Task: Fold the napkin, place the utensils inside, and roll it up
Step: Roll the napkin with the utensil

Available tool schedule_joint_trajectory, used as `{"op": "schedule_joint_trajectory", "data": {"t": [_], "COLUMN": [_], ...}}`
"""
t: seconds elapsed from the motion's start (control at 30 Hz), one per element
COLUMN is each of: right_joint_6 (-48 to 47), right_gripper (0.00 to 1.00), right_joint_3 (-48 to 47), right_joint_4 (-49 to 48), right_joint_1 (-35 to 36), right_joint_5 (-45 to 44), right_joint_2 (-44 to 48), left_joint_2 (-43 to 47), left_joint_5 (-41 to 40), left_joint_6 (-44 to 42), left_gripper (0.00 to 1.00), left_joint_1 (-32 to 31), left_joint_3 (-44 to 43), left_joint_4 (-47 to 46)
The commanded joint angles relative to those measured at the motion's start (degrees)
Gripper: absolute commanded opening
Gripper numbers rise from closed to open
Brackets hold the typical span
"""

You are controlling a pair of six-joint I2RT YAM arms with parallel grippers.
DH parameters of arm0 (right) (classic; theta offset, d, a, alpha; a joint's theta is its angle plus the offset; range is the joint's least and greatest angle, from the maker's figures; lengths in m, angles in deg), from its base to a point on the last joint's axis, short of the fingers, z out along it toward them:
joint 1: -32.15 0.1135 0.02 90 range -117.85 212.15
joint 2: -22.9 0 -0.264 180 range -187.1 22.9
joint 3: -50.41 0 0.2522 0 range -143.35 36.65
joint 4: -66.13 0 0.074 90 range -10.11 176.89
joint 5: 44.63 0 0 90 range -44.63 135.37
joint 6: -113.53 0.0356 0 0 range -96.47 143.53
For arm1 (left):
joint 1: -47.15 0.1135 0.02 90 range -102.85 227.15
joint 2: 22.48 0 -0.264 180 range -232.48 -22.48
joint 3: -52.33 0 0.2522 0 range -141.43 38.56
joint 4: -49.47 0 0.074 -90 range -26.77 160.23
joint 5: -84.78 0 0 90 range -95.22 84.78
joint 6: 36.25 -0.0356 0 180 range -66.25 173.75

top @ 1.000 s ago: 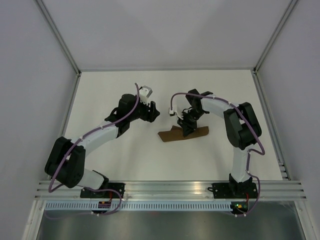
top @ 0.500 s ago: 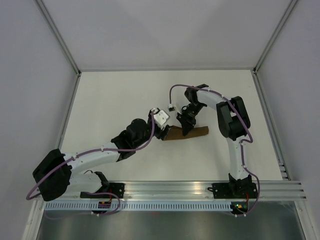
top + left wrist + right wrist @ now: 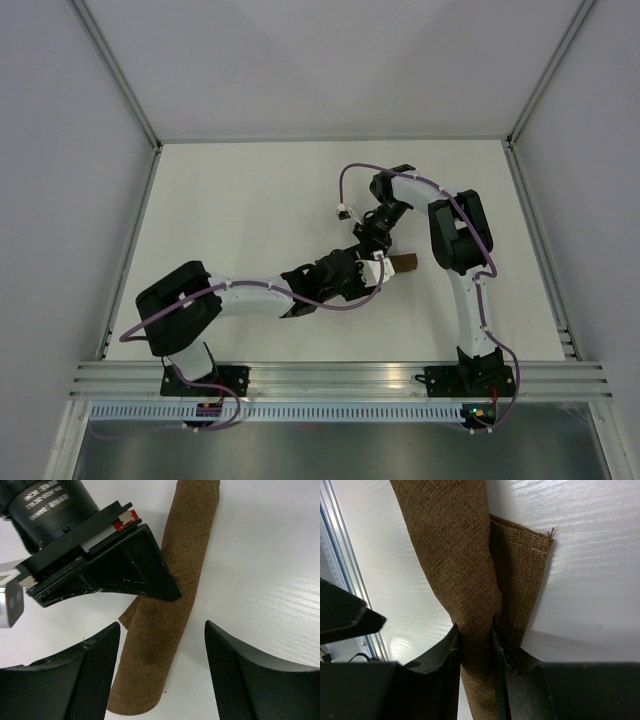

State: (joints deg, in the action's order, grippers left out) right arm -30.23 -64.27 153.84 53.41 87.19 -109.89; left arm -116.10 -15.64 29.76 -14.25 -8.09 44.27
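Observation:
The napkin point(image 3: 170, 605) is a dark brown cloth rolled into a narrow tube on the white table; one short end of it shows in the top view point(image 3: 404, 263). My right gripper point(image 3: 475, 637) is shut on the roll near its middle, with a loose hemmed flap point(image 3: 522, 575) beside its fingers. In the top view the right gripper point(image 3: 372, 240) sits at the roll's far side. My left gripper point(image 3: 162, 625) is open and straddles the roll's near end without touching it; in the top view the left gripper point(image 3: 378, 270) covers most of the roll. The utensils are hidden.
The white table point(image 3: 230, 200) lies between grey walls, with an aluminium rail point(image 3: 340, 378) at the near edge. The right gripper's black body point(image 3: 100, 575) shows in the left wrist view, pressed on the roll. A left finger point(image 3: 345, 617) shows in the right wrist view.
My left arm has swung from the left of the table to the centre and now sits over the roll's left end. The right gripper has stayed on the napkin.

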Motion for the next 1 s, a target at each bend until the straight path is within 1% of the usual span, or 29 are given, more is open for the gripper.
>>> {"op": "schedule_joint_trajectory", "data": {"t": [0.0, 0.27, 0.4, 0.53, 0.57, 0.67, 0.7, 0.77, 0.8, 0.97], "right_joint_6": [-2.4, -2.2, -2.3, -2.6, -2.6, -2.8, -2.9, -3.4, -3.5, -3.8], "right_gripper": [0.28, 0.30, 0.32, 0.37, 0.40, 0.46, 0.50, 0.53, 0.54, 0.57], "right_joint_3": [0.6, -2.0, -2.5, -3.5, -4.1, -5.2, -6.2, -7.9, -8.5, -11.7], "right_joint_4": [-4.0, -2.7, -2.2, -1.1, -0.5, 0.7, 1.5, 3.3, 3.9, 6.9], "right_joint_1": [0.3, 0.2, 0.1, 0.0, -0.1, -0.4, -0.5, -1.0, -1.0, -2.4], "right_joint_5": [-5.5, -5.3, -5.1, -4.7, -4.4, -3.0, -2.5, -1.2, -0.8, 2.6], "right_joint_2": [-6.0, -7.2, -7.4, -7.7, -8.0, -8.1, -8.2, -8.4, -8.4, -7.7], "left_joint_2": [-3.6, -9.6, -11.6, -12.5, -12.6, -13.2, -13.3, -13.9, -13.9, -15.4], "left_joint_5": [0.7, -0.8, 0.0, 3.5, 4.3, 7.9, 9.1, 12.2, 14.6, 21.0], "left_joint_6": [-5.5, -7.4, -7.4, -6.0, -5.6, -4.8, -4.3, -4.0, -3.7, -3.0], "left_gripper": [0.73, 0.74, 0.73, 0.71, 0.70, 0.67, 0.65, 0.63, 0.62, 0.59], "left_joint_1": [0.1, 1.0, 2.3, 3.5, 3.9, 5.2, 5.6, 6.5, 6.8, 9.0], "left_joint_3": [-3.3, -6.5, -7.7, -8.6, -9.1, -9.7, -10.4, -11.2, -11.5, -13.6], "left_joint_4": [0.9, 0.9, 1.7, 4.8, 6.2, 8.8, 10.7, 12.4, 14.0, 18.6]}}
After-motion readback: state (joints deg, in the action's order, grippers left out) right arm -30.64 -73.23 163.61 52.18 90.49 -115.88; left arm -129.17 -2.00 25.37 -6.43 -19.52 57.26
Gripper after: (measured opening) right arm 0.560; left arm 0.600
